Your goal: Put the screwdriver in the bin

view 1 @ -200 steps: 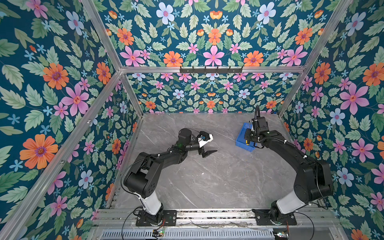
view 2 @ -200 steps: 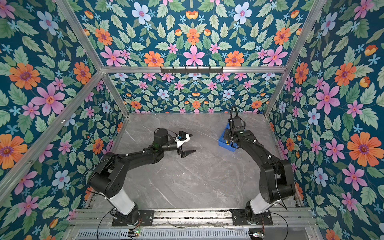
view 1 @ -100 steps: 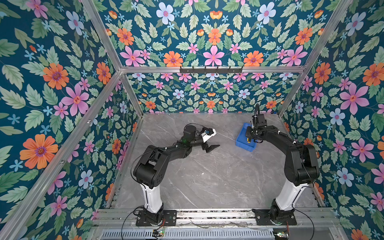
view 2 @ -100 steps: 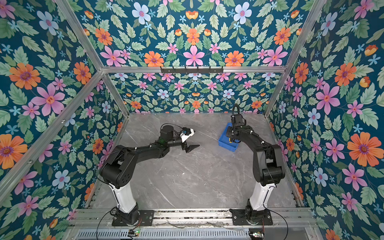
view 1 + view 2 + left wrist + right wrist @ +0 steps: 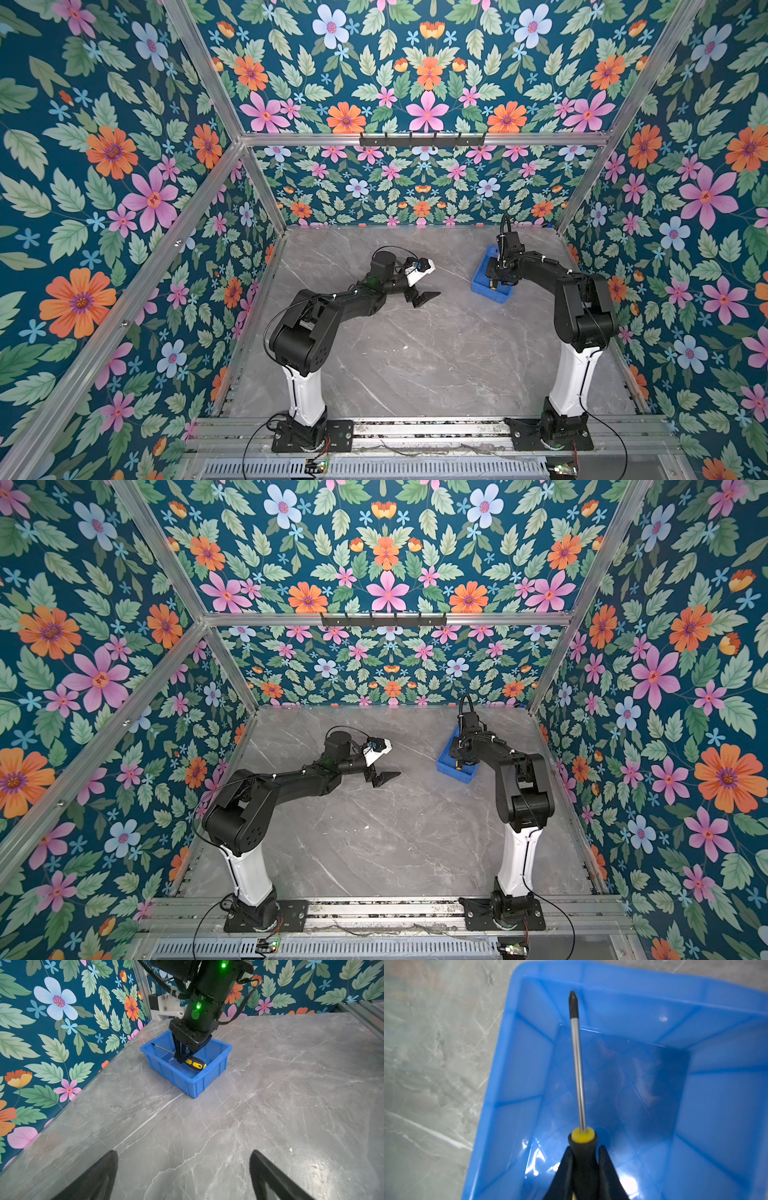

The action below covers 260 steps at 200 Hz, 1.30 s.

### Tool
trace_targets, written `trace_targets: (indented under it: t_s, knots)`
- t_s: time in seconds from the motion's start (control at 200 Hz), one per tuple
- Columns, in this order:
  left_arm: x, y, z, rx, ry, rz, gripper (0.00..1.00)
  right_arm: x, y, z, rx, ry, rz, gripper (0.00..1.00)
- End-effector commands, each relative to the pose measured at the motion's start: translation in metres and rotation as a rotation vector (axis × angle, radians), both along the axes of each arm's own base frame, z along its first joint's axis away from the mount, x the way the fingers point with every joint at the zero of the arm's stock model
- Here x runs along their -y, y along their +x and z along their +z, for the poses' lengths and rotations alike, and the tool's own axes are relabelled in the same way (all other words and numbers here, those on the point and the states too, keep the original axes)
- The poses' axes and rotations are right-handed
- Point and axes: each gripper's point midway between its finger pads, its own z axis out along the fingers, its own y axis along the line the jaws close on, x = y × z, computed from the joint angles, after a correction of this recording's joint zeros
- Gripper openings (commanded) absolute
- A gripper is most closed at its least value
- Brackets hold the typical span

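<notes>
Holds the slim black-and-yellow-handled steel screwdriver (image 5: 578, 1064) low inside the small bright blue plastic bin (image 5: 716, 1105), right tool (image 5: 585, 1151) clamped on its handle, left tool (image 5: 184, 1153) spread empty over the grey surface (image 5: 291, 1105); risks snagging the tip on the bin's end wall at release

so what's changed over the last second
Both arms lowered their elbows and now lean further out over the table. The left gripper, open and empty, edged slightly toward the bin. Nothing was taken or let go: the right gripper stays shut on the screwdriver, its handle low inside the bin, which has not moved.
</notes>
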Motion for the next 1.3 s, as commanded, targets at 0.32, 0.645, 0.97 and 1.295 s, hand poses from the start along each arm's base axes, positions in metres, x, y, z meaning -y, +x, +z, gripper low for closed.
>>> trace_targets:
  t_s: [0.32,0.645,0.97,1.295]
  knots:
    - [-0.006,-0.005,0.01,0.04,-0.021,0.019,1.0,0.003,0.003,0.023,0.059,0.002,-0.023,0.37]
    - [-0.056,-0.015,0.032,0.073,-0.144,0.151,1.0,0.003,-0.025,0.075,0.198,0.01,0.015,0.67]
    - [-0.148,-0.026,0.02,0.047,-0.114,0.45,1.0,0.004,-0.072,0.121,0.403,-0.006,0.103,0.89]
    - [-0.248,-0.033,0.019,0.101,-0.096,0.877,1.0,0.034,-0.116,0.119,0.536,-0.151,0.044,0.94]
